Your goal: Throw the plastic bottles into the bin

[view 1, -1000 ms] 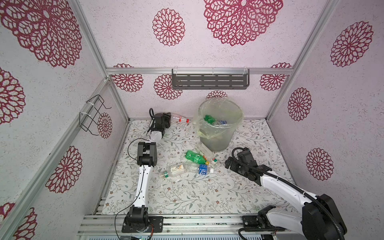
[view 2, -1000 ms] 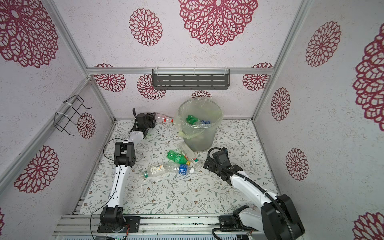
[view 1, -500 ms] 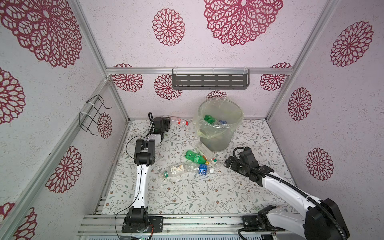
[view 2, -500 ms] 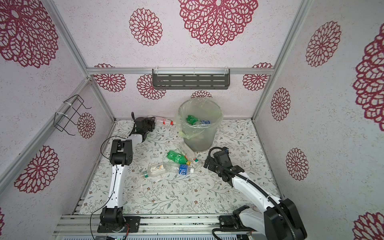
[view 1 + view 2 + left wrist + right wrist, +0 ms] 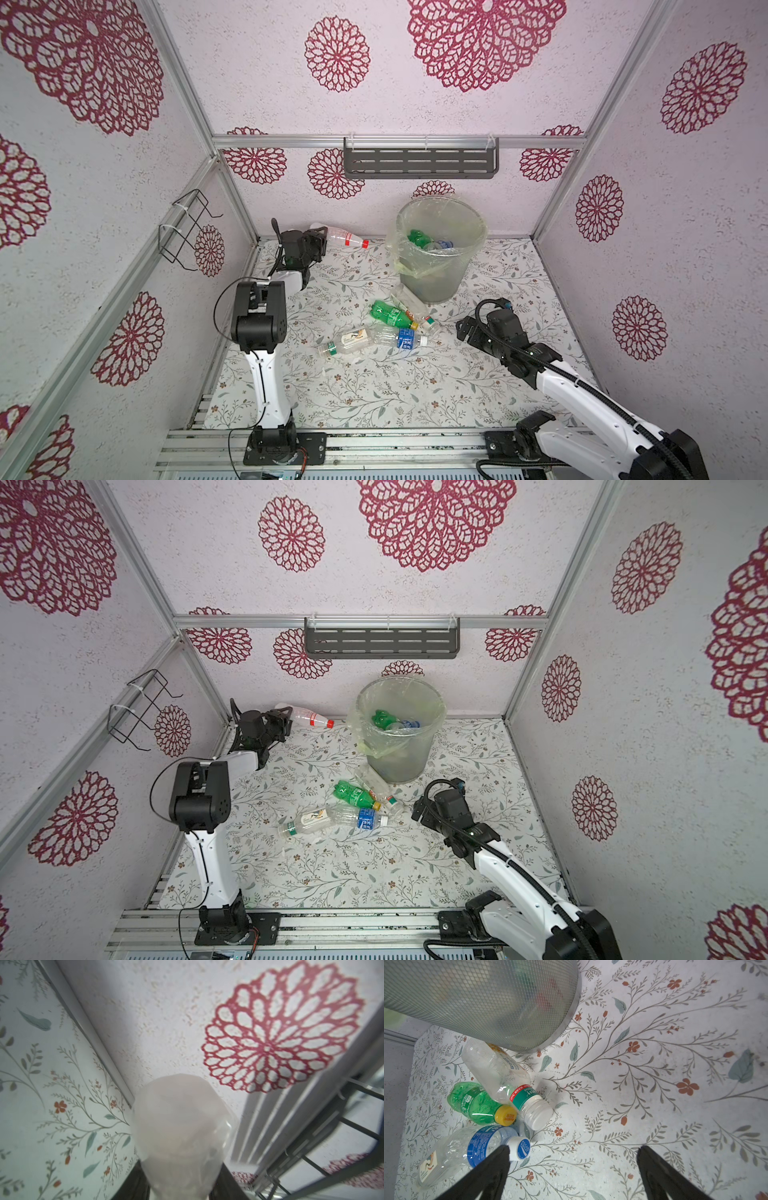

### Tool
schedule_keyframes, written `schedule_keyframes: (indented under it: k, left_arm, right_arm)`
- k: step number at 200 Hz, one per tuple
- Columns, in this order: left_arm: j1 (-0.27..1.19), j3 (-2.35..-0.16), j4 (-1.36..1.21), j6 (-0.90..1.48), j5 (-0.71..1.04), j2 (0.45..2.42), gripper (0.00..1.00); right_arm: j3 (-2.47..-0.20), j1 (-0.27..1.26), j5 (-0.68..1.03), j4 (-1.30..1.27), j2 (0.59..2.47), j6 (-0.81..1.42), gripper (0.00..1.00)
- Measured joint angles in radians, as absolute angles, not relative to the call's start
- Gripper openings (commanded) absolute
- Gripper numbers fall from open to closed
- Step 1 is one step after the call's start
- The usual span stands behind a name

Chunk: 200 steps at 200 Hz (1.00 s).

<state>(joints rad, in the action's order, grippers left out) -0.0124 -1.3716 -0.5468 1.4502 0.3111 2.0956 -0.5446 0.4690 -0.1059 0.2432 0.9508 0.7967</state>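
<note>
Fingers of the right gripper (image 5: pixel 573 1153) show plainly spread only in the right wrist view, beside loose bottles (image 5: pixel 475 1103) at the foot of the bin (image 5: pixel 488 1001). In both top views the left gripper (image 5: pixel 319 243) is clamped on the red-capped bottle (image 5: pixel 344 237) near the far left corner, well apart from the bin. A second ago its jaws were less closed.

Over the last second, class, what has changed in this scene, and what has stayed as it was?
The left gripper has closed on the base end of the red-capped bottle by the back wall. It has pulled back a little to the left, drawing the bottle with it, and that arm's elbow has swung left. Unchanged: the right gripper stays open beside the loose bottles, and the bin has not moved.
</note>
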Motion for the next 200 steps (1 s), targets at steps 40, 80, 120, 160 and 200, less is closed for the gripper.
schedule_keyframes:
  k: [40,80,120,160,200]
  left_arm:
    - [-0.022,-1.226,-0.425,1.353,0.340,1.808,0.46]
    - [-0.008,-1.229,-0.242,1.259,0.357,1.570,0.47]
    - [0.082,-1.242,-0.121,1.197,0.348,1.443,0.48]
    - [0.187,-1.274,-0.053,1.195,0.330,1.433,0.46]
    - [0.273,-1.450,-0.010,1.196,0.299,1.517,0.46]
  right_arm:
    - [-0.507,0.469,-0.127,0.247,0.896,0.795,0.99]
    - [-0.491,0.467,-0.139,0.253,0.870,0.794,0.99]
    - [-0.469,0.467,-0.154,0.257,0.849,0.794,0.99]
    - [-0.463,0.465,-0.156,0.275,0.822,0.795,0.99]
    - [-0.458,0.465,-0.162,0.290,0.782,0.795,0.99]
